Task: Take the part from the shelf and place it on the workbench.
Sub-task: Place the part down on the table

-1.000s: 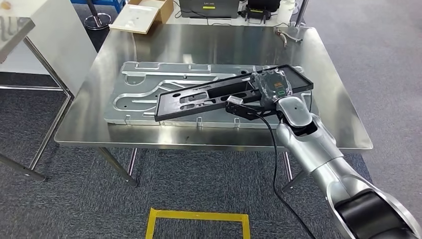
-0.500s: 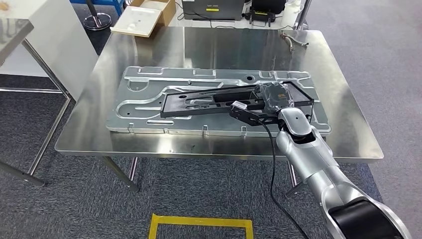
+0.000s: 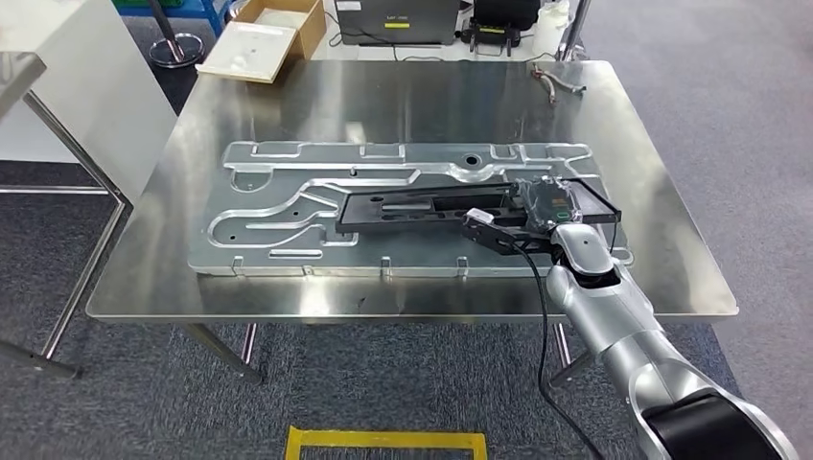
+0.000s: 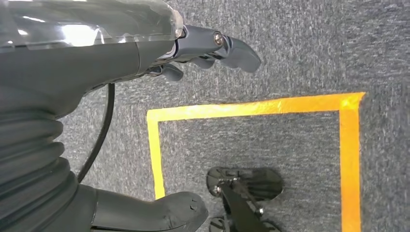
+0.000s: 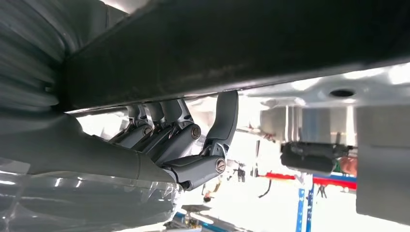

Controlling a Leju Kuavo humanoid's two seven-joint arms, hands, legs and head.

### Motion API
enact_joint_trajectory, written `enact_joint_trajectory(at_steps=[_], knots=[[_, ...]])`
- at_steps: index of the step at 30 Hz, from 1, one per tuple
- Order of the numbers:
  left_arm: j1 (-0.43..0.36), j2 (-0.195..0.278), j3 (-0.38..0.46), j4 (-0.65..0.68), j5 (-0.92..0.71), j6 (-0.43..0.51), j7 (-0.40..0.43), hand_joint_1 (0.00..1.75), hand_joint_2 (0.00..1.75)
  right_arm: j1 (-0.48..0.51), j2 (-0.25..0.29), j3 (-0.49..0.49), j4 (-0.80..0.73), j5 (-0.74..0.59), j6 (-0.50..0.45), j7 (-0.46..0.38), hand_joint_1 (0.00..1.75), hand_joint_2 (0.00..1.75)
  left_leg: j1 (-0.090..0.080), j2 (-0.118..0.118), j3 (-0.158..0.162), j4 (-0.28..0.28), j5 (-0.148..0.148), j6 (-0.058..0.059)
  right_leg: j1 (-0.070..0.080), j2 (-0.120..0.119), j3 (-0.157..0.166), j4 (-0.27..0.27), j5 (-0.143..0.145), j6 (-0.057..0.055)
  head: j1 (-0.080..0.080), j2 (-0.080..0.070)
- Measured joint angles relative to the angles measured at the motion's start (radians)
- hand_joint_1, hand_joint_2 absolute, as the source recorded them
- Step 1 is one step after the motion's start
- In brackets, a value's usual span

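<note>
- Grey carpet surrounds a shiny steel workbench (image 3: 288, 287) that fills the middle of the head view.
- Right hand (image 3: 548, 199), wrapped in clear plastic, sits right of centre — it grips the right end of a long black part (image 3: 422, 206). In the right wrist view its fingers (image 5: 164, 128) curl up against the part's dark edge (image 5: 232, 43).
- Black part stretches leftward from the hand, lying low over a large silver metal panel (image 3: 278, 206) on the bench; whether they touch is unclear.
- Left hand (image 4: 145, 48) hangs above the carpet — fingers loosely bent, holding nothing.
- Yellow tape square (image 3: 383, 443) marks the floor at bottom centre.
- Cardboard box (image 3: 273, 29) sits at upper left; a small metal tool (image 3: 561, 81) lies at the bench's upper right corner.
</note>
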Motion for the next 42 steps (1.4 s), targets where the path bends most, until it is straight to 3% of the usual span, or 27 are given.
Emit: enact_joint_trajectory(at_steps=[4, 8, 9, 10, 12, 13, 15, 17, 20, 23, 24, 25, 26, 28, 30, 33, 35, 38, 39, 40, 41, 42], knots=[[0.001, 0.003, 0.000, 0.000, -0.002, 0.008, 0.007, 0.00, 1.75, 0.009, 0.006, -0.022, 0.014, 0.000, -0.008, -0.006, 1.75, 1.75, 0.001, 0.002, 0.011, -0.015, 0.001, 0.026, -0.003, -0.002, -0.013, 0.029, -0.022, 0.016, 0.000, 0.000], [0.001, 0.004, 0.000, 0.000, -0.002, 0.015, 0.008, 0.00, 1.75, 0.017, 0.031, -0.051, 0.030, 0.000, -0.014, -0.008, 1.75, 1.75, 0.002, 0.005, 0.022, -0.020, -0.005, 0.039, -0.009, -0.006, -0.133, 0.247, -0.106, 0.030, 0.000, 0.000], [0.002, 0.004, 0.000, 0.000, -0.002, 0.015, 0.008, 0.00, 1.75, 0.021, 0.037, -0.056, 0.035, 0.001, -0.014, -0.007, 1.31, 1.31, 0.002, 0.005, 0.024, -0.020, -0.007, 0.040, -0.010, -0.006, -0.153, 0.272, -0.101, 0.030, 0.000, 0.000], [0.002, 0.005, 0.000, 0.000, -0.002, 0.016, 0.007, 0.00, 1.75, 0.024, 0.041, -0.061, 0.040, 0.002, -0.014, -0.007, 0.87, 0.87, 0.002, 0.005, 0.028, -0.020, -0.010, 0.039, -0.011, -0.006, -0.155, 0.260, -0.078, 0.030, 0.000, 0.000], [0.003, 0.004, 0.000, 0.000, -0.005, 0.021, 0.006, 0.00, 1.75, 0.026, 0.048, -0.071, 0.046, 0.007, -0.014, -0.008, 0.00, 0.00, 0.002, 0.005, 0.036, -0.020, -0.016, 0.035, -0.011, -0.007, -0.112, 0.148, 0.000, 0.024, 0.000, 0.000], [0.003, 0.004, -0.001, 0.000, -0.008, 0.025, 0.007, 0.00, 1.75, 0.026, 0.052, -0.076, 0.049, 0.009, -0.015, -0.009, 0.00, 0.00, 0.000, 0.004, 0.039, -0.019, -0.019, 0.030, -0.008, -0.008, -0.084, 0.085, 0.029, 0.020, 0.000, 0.000], [0.003, 0.006, -0.004, 0.000, -0.016, 0.032, 0.010, 0.00, 0.87, 0.026, 0.059, -0.087, 0.055, 0.014, -0.018, -0.013, 0.00, 0.00, -0.003, 0.004, 0.041, -0.020, -0.025, 0.019, -0.002, -0.007, -0.053, 0.012, 0.048, 0.012, 0.000, 0.000], [0.004, 0.007, -0.008, 0.000, -0.015, 0.033, 0.008, 0.00, 0.00, 0.028, 0.062, -0.092, 0.060, 0.017, -0.021, -0.018, 0.00, 0.00, -0.004, 0.005, 0.044, -0.024, -0.027, 0.007, 0.000, -0.004, -0.049, 0.000, 0.042, 0.004, 0.000, 0.000], [0.004, 0.008, -0.009, 0.000, -0.006, 0.031, 0.003, 0.00, 0.00, 0.029, 0.061, -0.098, 0.065, 0.020, -0.023, -0.021, 0.00, 0.00, -0.002, 0.006, 0.031, 0.021, -0.061, -0.006, -0.006, -0.004, -0.034, -0.013, 0.043, -0.013, 0.000, 0.000], [0.007, 0.009, -0.009, 0.000, -0.002, 0.030, 0.003, 0.00, 0.00, 0.031, 0.056, -0.101, 0.070, 0.021, -0.024, -0.022, 0.00, 0.00, -0.001, 0.005, -0.051, 0.199, -0.143, -0.010, -0.003, -0.006, -0.025, -0.014, 0.038, -0.026, 0.000, 0.000], [0.009, 0.010, -0.009, 0.000, -0.002, 0.030, 0.003, 0.00, 0.00, 0.033, 0.055, -0.101, 0.073, 0.021, -0.024, -0.022, 0.00, 0.00, -0.001, 0.005, -0.073, 0.240, -0.152, -0.010, -0.001, -0.005, -0.025, -0.013, 0.037, -0.027, 0.000, 0.000], [0.010, 0.010, -0.009, 0.000, -0.002, 0.030, 0.004, 0.00, 0.00, 0.035, 0.055, -0.101, 0.075, 0.021, -0.024, -0.022, 0.00, 0.00, -0.001, 0.005, -0.079, 0.247, -0.141, -0.010, 0.000, -0.003, -0.024, -0.011, 0.035, -0.028, 0.000, 0.000], [0.011, 0.010, -0.009, 0.000, -0.002, 0.031, 0.004, 0.00, 0.00, 0.035, 0.055, -0.101, 0.076, 0.021, -0.024, -0.022, 0.00, 0.00, -0.001, 0.005, -0.066, 0.216, -0.114, -0.008, 0.001, -0.001, -0.023, -0.010, 0.034, -0.028, 0.000, 0.000], [0.010, 0.012, -0.009, 0.000, -0.001, 0.031, 0.006, 0.00, 0.00, 0.035, 0.055, -0.103, 0.077, 0.021, -0.023, -0.022, 0.00, 0.00, -0.003, 0.005, -0.008, 0.089, -0.047, 0.000, 0.003, 0.003, -0.020, -0.005, 0.030, -0.024, 0.000, 0.000], [0.009, 0.013, -0.009, 0.000, 0.001, 0.032, 0.007, 0.00, 0.00, 0.034, 0.054, -0.105, 0.078, 0.022, -0.022, -0.022, 0.00, 0.00, -0.007, 0.004, 0.034, 0.000, -0.021, 0.009, 0.006, 0.005, -0.022, 0.000, 0.027, -0.016, 0.000, 0.000], [0.009, 0.013, -0.009, 0.000, 0.003, 0.031, 0.008, 0.00, 0.00, 0.034, 0.053, -0.107, 0.080, 0.024, -0.019, -0.022, 0.00, 0.00, -0.006, 0.005, 0.041, -0.021, -0.019, 0.022, 0.007, 0.006, -0.024, -0.001, 0.029, -0.002, 0.000, 0.000], [0.008, 0.013, -0.009, 0.000, 0.003, 0.030, 0.008, 0.00, 0.00, 0.031, 0.055, -0.108, 0.081, 0.025, -0.019, -0.023, 0.00, 0.00, -0.001, 0.008, 0.044, -0.029, -0.012, 0.034, 0.005, 0.003, -0.037, 0.031, 0.005, 0.009, 0.000, 0.000], [0.008, 0.013, -0.009, 0.000, 0.004, 0.030, 0.008, 0.00, 0.00, 0.031, 0.063, -0.110, 0.086, 0.027, -0.018, -0.022, 0.00, 0.00, 0.000, 0.011, 0.045, -0.032, -0.009, 0.042, -0.003, 0.000, -0.114, 0.198, -0.080, 0.025, 0.000, 0.000], [0.008, 0.013, -0.009, 0.000, 0.004, 0.030, 0.008, 0.00, 0.00, 0.033, 0.065, -0.111, 0.089, 0.027, -0.018, -0.021, 0.00, 0.00, 0.000, 0.012, 0.044, -0.032, -0.009, 0.042, -0.006, -0.001, -0.137, 0.245, -0.094, 0.029, 0.000, 0.000], [0.009, 0.013, -0.009, 0.000, 0.006, 0.030, 0.008, 0.00, 0.00, 0.035, 0.065, -0.111, 0.091, 0.027, -0.017, -0.022, 0.00, 0.00, 0.000, 0.012, 0.044, -0.032, -0.009, 0.042, -0.009, -0.002, -0.145, 0.259, -0.089, 0.031, 0.000, 0.000], [0.009, 0.012, -0.009, 0.000, 0.008, 0.029, 0.008, 0.00, 0.00, 0.036, 0.065, -0.111, 0.093, 0.027, -0.016, -0.022, 0.00, 0.00, 0.001, 0.012, 0.045, -0.031, -0.009, 0.041, -0.012, -0.004, -0.134, 0.235, -0.067, 0.033, 0.000, 0.000], [0.009, 0.012, -0.009, 0.000, 0.010, 0.027, 0.007, 0.00, 0.00, 0.035, 0.065, -0.111, 0.094, 0.028, -0.015, -0.023, 0.00, 0.00, 0.001, 0.011, 0.046, -0.030, -0.010, 0.039, -0.014, -0.006, -0.107, 0.178, -0.033, 0.033, 0.000, 0.000]])
